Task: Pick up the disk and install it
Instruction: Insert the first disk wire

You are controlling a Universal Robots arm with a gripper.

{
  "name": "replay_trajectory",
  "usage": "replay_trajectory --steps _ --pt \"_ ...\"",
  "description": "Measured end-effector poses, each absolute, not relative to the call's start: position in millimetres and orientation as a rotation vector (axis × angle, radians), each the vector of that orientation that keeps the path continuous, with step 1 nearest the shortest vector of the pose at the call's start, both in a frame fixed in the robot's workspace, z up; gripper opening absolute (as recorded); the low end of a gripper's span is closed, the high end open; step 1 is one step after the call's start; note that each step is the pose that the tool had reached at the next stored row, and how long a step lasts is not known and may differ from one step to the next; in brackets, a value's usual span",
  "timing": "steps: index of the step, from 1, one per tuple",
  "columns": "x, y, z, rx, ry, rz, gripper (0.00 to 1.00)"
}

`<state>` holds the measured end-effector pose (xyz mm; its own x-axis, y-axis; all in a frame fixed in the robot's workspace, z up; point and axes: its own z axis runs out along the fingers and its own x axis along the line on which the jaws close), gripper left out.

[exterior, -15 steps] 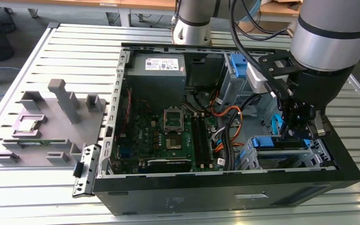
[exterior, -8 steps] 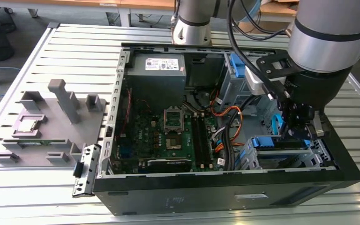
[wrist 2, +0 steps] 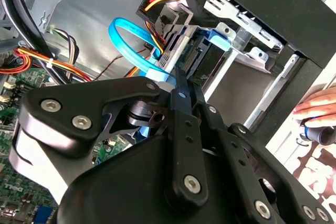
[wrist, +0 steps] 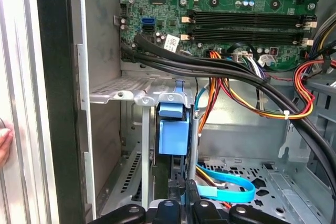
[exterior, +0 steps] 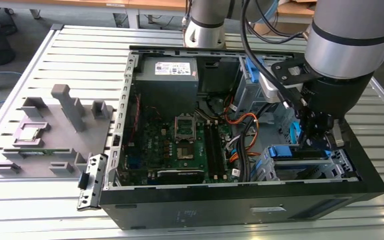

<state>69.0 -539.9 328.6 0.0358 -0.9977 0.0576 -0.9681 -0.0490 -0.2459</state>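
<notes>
Slatted metal table (exterior: 78,50) carries an open computer case (exterior: 245,210), lying on its side with the motherboard (exterior: 185,145) facing up. The arm (exterior: 345,45) reaches down into the case corner at the exterior view's right, nearest that camera. There sits the metal drive cage (exterior: 312,170), and the disk (exterior: 287,152) is already in it, its blue bracket showing at the cage mouth. The gripper (exterior: 319,142) stands directly over the bracket's end, close enough that I judge contact, though the touch itself is hidden. In the first wrist view the disk (wrist: 172,135) lies straight ahead of the gripper (wrist: 182,205), seen edge-on, long axis running away from the fingertips and deeper between the cage (wrist: 121,95) rails. So the thing and the tool share one line. Fingers look drawn together in the second wrist view, gripper (wrist 2: 178,80) tips at the disk (wrist 2: 202,56) edge; nothing visibly held between them. Room is tight: cage rails flank the disk on both faces, a blue ribbon cable (wrist: 231,184) loops just beside the fingertips, and a black cable bundle (wrist: 210,69) crosses beyond the cage. A person's hand (wrist 2: 315,109) rests outside the case wall, well apart from the cage
</notes>
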Motion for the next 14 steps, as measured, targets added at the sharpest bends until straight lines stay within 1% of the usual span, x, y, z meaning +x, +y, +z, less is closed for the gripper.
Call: replay_trajectory --steps 14 --pt "68.7 -540.6 324.6 -2.156 2.065 -0.322 0.16"
